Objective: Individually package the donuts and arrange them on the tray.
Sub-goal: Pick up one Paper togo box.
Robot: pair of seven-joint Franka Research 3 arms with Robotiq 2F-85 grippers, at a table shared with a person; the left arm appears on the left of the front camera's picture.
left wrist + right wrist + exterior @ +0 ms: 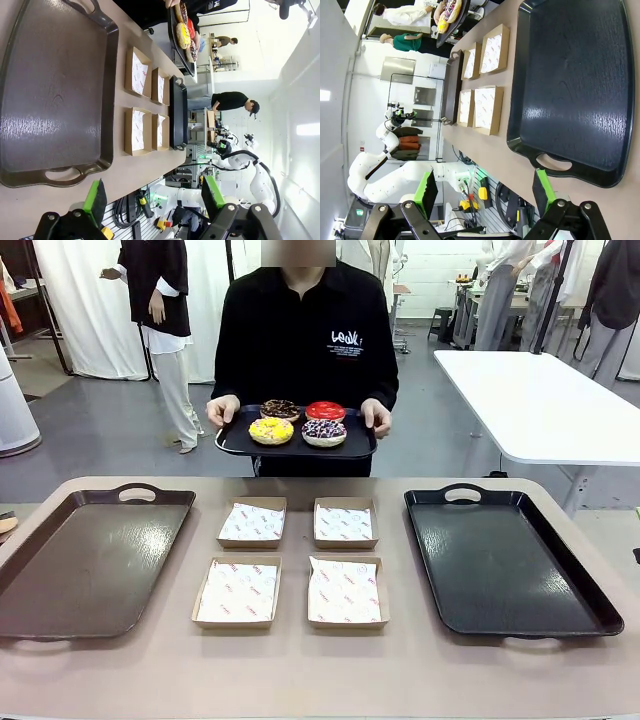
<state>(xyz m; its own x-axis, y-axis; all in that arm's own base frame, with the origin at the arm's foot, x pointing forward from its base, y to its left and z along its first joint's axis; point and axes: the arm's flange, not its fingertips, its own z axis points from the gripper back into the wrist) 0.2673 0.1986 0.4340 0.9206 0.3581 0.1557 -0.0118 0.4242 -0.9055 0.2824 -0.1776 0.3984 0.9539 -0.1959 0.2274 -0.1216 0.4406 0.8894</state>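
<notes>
The four donuts sit on a small serving tray that a person holds in the air beyond the twelve o'clock edge of the table, not yet set down. On that tray the dark chocolate donut lies at ten o'clock, the red donut at two, the yellow donut at eight and the sprinkled donut at four, packed close together. The person's hands grip the tray at its two ends.

On the table, four boxes lined with printed paper wait in a two-by-two block at the centre, and I see nothing in any of them. A brown tray lies at nine o'clock of the block and a black tray at three, both bare. I cannot tell which of the two is meant to receive the packed donuts.

The left gripper hangs off the near edge by the brown tray, jaws wide apart with nothing between them. The right gripper hangs likewise by the black tray, jaws spread and holding nothing.

As I read it, the job has not begun: no donut is boxed and no box is on a tray. All four packings and all four placements are left.
</notes>
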